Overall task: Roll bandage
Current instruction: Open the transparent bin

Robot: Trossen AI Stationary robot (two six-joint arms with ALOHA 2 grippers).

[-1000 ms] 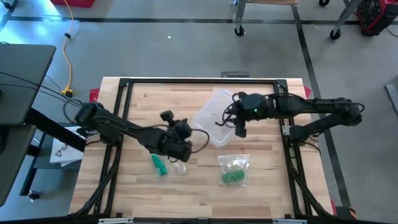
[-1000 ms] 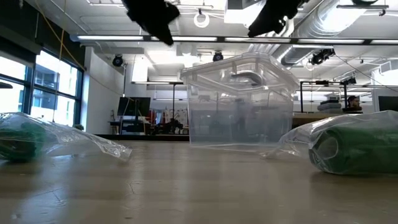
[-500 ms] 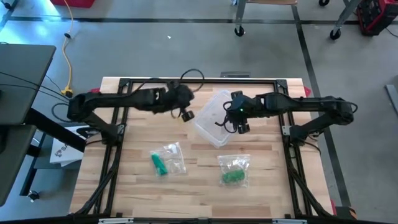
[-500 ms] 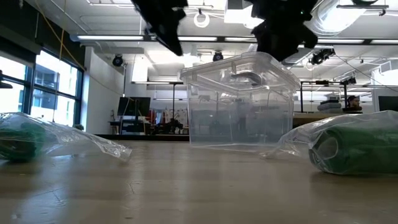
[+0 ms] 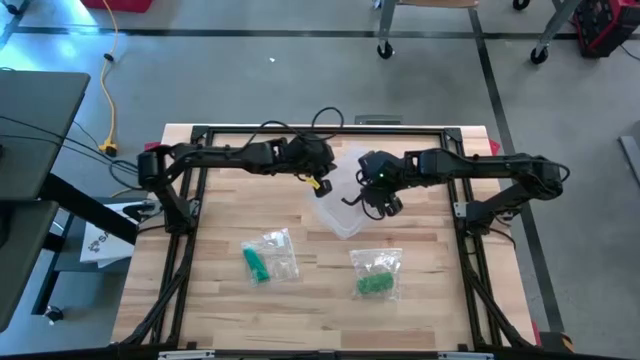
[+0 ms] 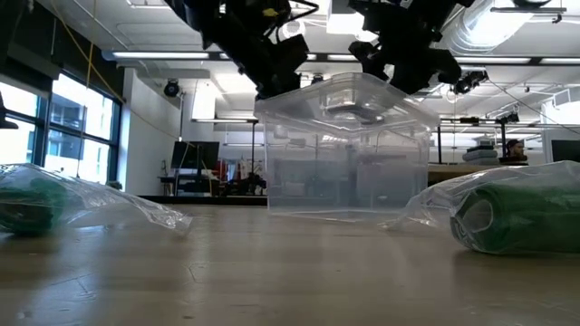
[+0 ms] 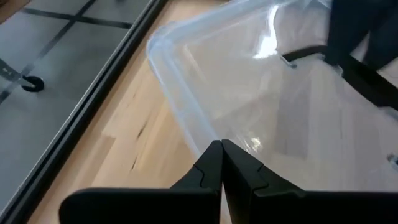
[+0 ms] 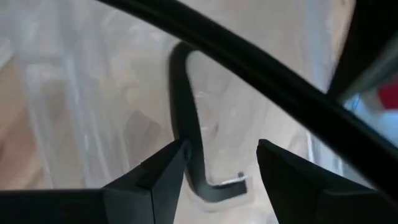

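A clear plastic bin point(image 5: 340, 200) with a lid and a black handle point(image 8: 185, 118) stands mid-table. Two clear bags lie nearer the front edge, each with a green bandage inside: one on the left point(image 5: 266, 257), one on the right point(image 5: 377, 274). My left gripper point(image 5: 322, 184) is shut at the bin's left far rim. My right gripper point(image 5: 382, 207) hangs open over the lid, one finger on each side of the handle; I cannot tell whether they touch it. My left gripper's shut fingertips point(image 7: 214, 155) meet the lid's rim point(image 7: 200, 138) near the bin's left far corner. They slant down from the table's left side. The bin stands upright on the table.
A black frame point(image 5: 320, 130) runs around the tabletop. The wood between the two bags and in front of the bin point(image 5: 320, 280) is bare. The right arm's cable point(image 8: 249, 68) crosses the right wrist view.
My left gripper has swung from above the left bag toward the far edge, then right to the bin's rim, staying shut. My right gripper has sunk onto the lid and rolled about its axis. In the low view the bin has shifted slightly to the left.
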